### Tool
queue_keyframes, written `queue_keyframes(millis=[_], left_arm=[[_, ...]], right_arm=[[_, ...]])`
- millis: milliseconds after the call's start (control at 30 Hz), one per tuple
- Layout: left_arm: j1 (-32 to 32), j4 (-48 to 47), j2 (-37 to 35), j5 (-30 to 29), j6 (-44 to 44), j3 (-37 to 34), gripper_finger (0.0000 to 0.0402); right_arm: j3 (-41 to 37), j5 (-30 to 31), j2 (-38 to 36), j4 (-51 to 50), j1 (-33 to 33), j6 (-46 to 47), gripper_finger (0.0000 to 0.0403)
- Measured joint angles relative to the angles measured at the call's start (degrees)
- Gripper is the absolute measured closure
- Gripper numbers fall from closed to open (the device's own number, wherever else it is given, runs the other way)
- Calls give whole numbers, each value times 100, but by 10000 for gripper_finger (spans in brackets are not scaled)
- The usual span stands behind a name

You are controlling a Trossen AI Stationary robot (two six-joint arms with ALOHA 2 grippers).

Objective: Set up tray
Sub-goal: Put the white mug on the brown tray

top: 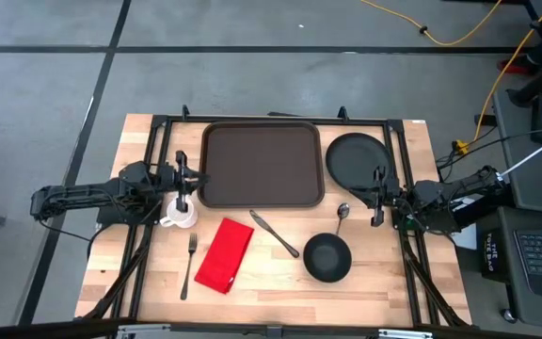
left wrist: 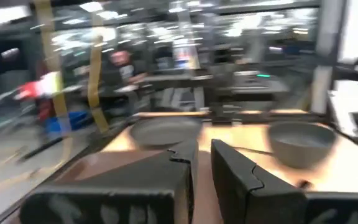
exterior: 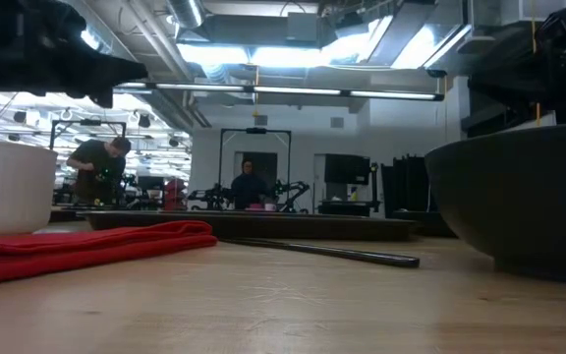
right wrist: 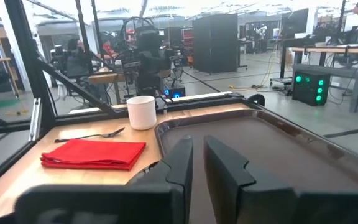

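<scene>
High view shows the tray [top: 263,163] lying bare in the upper middle of the frame. Left gripper [top: 185,182] hovers at its left edge, right gripper [top: 377,195] right of it; both claws nearly closed, a narrow gap, holding nothing.

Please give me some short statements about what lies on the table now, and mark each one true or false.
1. The tray holds nothing. True.
2. The fork lies on the red napkin. False: it lies on the wood beside the napkin.
3. The white cup stands inside the tray. False: it stands on the table near the tray's corner.
4. The black plate is next to the tray, not on it. True.
5. The spoon is in the bowl. False: it lies outside it.
</scene>
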Motion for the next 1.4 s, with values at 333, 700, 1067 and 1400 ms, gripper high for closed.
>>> queue_keyframes(millis=[333,700,1067,1400], left_arm=[[0,-134,2,-344,-119,0,363],[-2,-124,2,-113,-469,0,363],[-2,-105,2,-84,-386,0,379],[-2,-493,119,-409,-455,384,401]], right_arm=[[0,22,0,-1,-1,-136,358],[-1,128,0,333,-1,-413,358],[174,225,35,598,-1,-447,396],[1107,643,1076,-93,-225,-592,398]])
